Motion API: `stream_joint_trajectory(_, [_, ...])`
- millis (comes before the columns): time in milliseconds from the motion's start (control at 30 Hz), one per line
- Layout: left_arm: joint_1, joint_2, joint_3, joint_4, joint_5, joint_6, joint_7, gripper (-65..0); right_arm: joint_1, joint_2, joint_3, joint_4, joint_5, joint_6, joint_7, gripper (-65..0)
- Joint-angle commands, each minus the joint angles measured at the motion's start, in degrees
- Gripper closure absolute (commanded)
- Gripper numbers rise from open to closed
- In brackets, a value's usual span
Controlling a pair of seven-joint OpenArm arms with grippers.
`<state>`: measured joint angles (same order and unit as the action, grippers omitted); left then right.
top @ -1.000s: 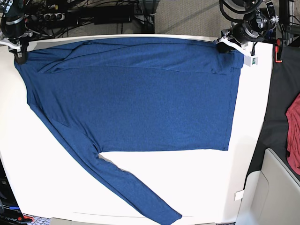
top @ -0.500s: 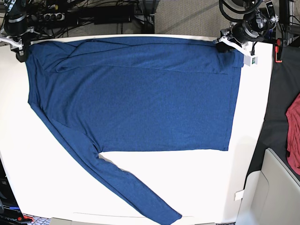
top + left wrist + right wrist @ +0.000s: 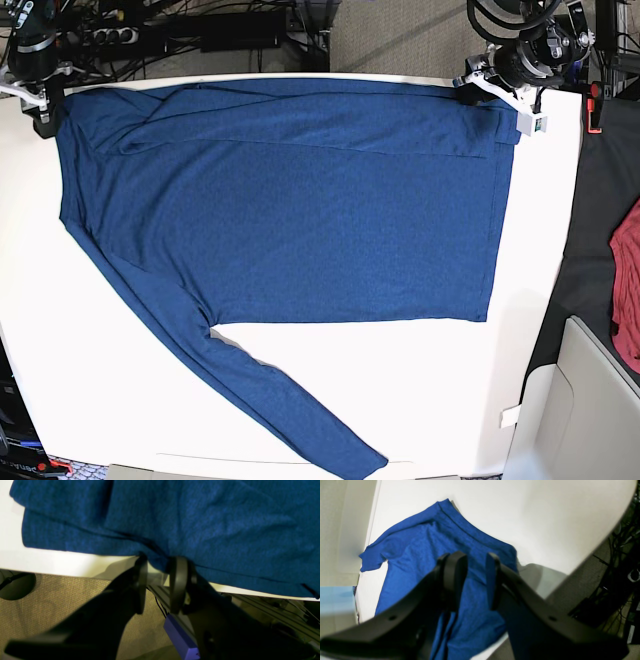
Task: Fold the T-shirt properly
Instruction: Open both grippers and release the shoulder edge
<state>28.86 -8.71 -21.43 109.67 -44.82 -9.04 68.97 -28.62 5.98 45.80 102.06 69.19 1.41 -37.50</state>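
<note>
White table [image 3: 420, 400]; blue T-shirt [image 3: 300, 220] spread flat. Left gripper [image 3: 157, 566], right gripper [image 3: 473, 580] parted, holding nothing. Release step; next, regrasp sleeve.

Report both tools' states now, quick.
Left tool: open, jaws apart, a bit of the shirt's edge between them, not clamped.
Right tool: open, jaws apart above the shirt, holding nothing.

A white counter [image 3: 110, 400] fills most of the base view. The blue T-shirt [image 3: 300, 220] lies spread flat across its upper part, one long sleeve [image 3: 270, 400] trailing toward the lower centre edge.
</note>
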Motion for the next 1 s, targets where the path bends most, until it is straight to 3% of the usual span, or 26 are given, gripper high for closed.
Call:
stream_joint_trajectory(0, [0.37,-0.74,-0.33,0.88,-0.41,-0.06,0.7,-15.8,-0.26,0.75,0.57,1.1,0.92,0.57,0.97,-17.3])
stream_joint_trajectory(333, [2.65,-0.74,-0.85,0.97,-0.24,0.11,0.35,-15.8,-0.26,0.75,0.57,1.1,1.19,0.57,0.97,-17.3])
stream_joint_trajectory(500, [4.15,1.81,-7.54,3.26,-0.24,0.11,0.52,-15.7,0.01,0.75,0.57,1.1,1.19,0.57,0.97,-17.3])
stream_joint_trajectory(700, [4.06,1.81,-11.32,6.68,-0.33,0.11,0.61,-15.6,0.62,0.75,0.57,1.1,1.19,0.57,0.97,-17.3])
stream_joint_trajectory(967, [-1.57,1.72,-12.11,6.77,-0.41,0.11,0.61,-15.6,1.15,1.45,0.57,5.68,0.92,0.92,0.97,-17.3])
